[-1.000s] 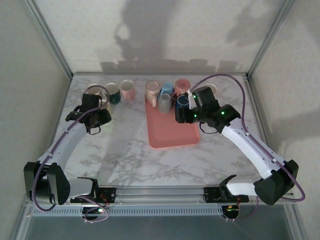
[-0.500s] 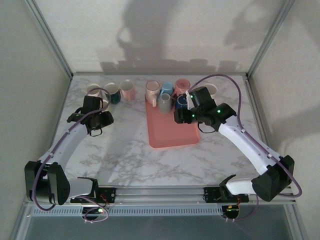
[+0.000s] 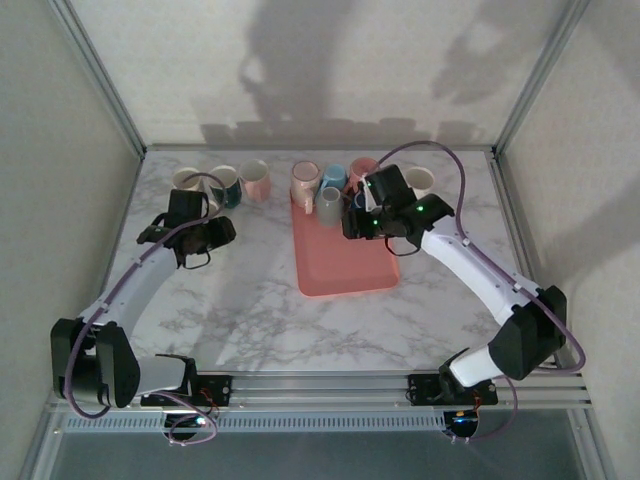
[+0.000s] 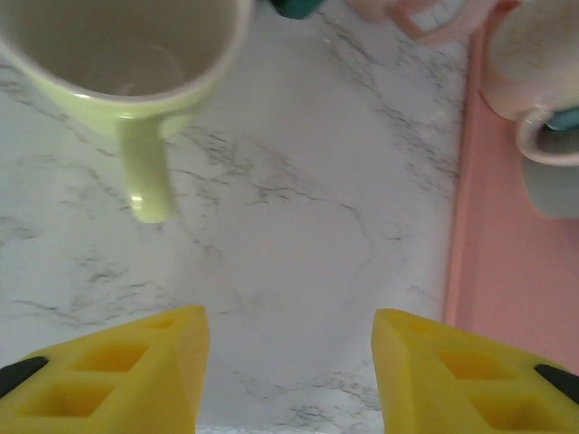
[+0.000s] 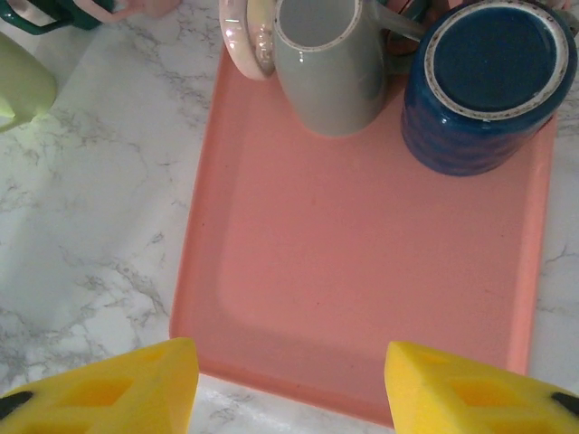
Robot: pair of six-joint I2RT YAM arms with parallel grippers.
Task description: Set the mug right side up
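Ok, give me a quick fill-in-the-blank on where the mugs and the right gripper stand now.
1. The dark blue mug sits on the pink tray with its ___ facing up.
2. The light green mug stands off the tray, on the marble ___.
3. The right gripper hovers over the tray, jaws ___, holding nothing.
Missing words: base; table; open.

White arms (image 3: 478,277) with black joints (image 3: 527,345), purple cables (image 3: 425,145), green lights (image 3: 420,209) and yellow fingers (image 4: 118,380).
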